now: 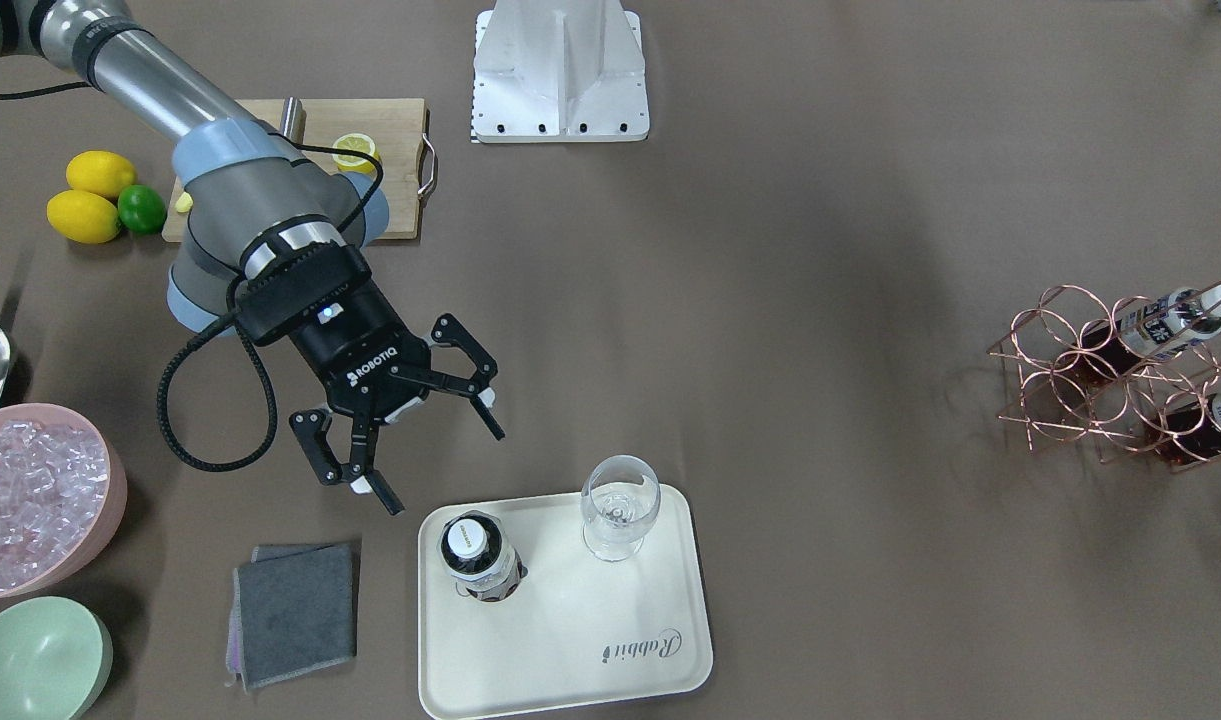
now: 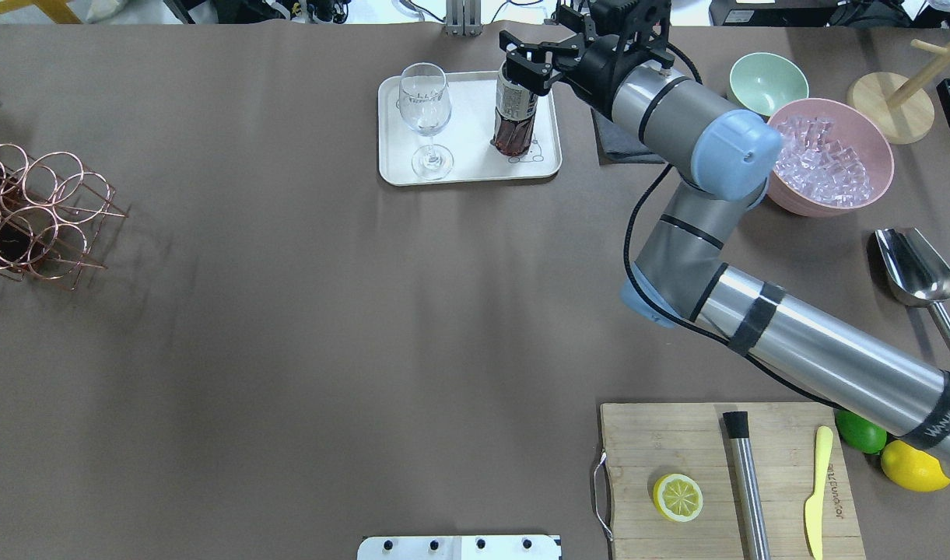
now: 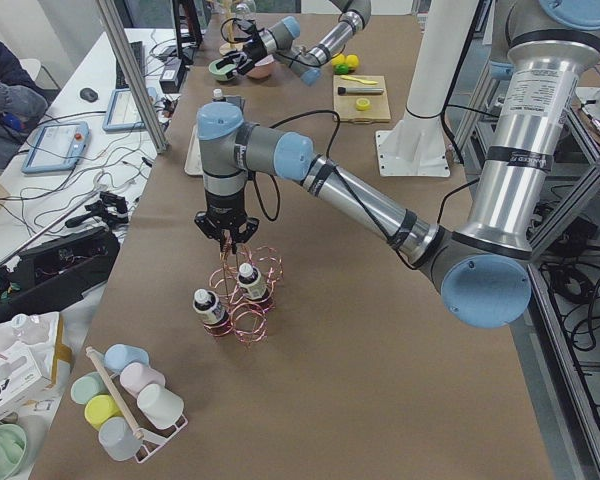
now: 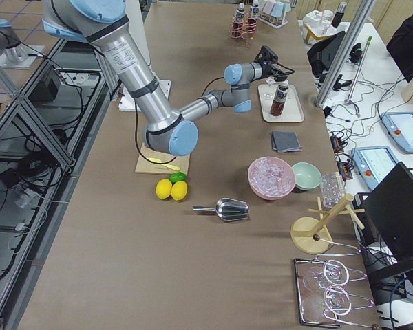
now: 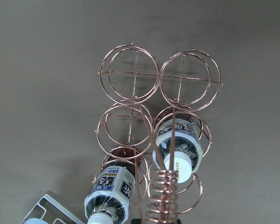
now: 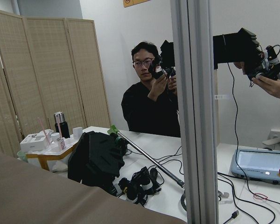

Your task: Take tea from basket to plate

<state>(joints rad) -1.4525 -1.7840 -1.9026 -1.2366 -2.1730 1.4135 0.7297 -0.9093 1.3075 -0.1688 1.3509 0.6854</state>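
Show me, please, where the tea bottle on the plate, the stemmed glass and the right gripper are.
tea bottle (image 1: 485,566), exterior front-facing view, on its shoulder beside the cap.
stemmed glass (image 1: 620,508), exterior front-facing view, on its bowl.
right gripper (image 1: 444,470), exterior front-facing view, midway between its open fingertips.

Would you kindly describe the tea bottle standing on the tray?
Small clear plastic bottle of dark brown liquid, with white screw cap and printed label. It stands upright near a corner of the cream tray, apart from the stemmed glass. The open right gripper hovers nearby, not touching it.
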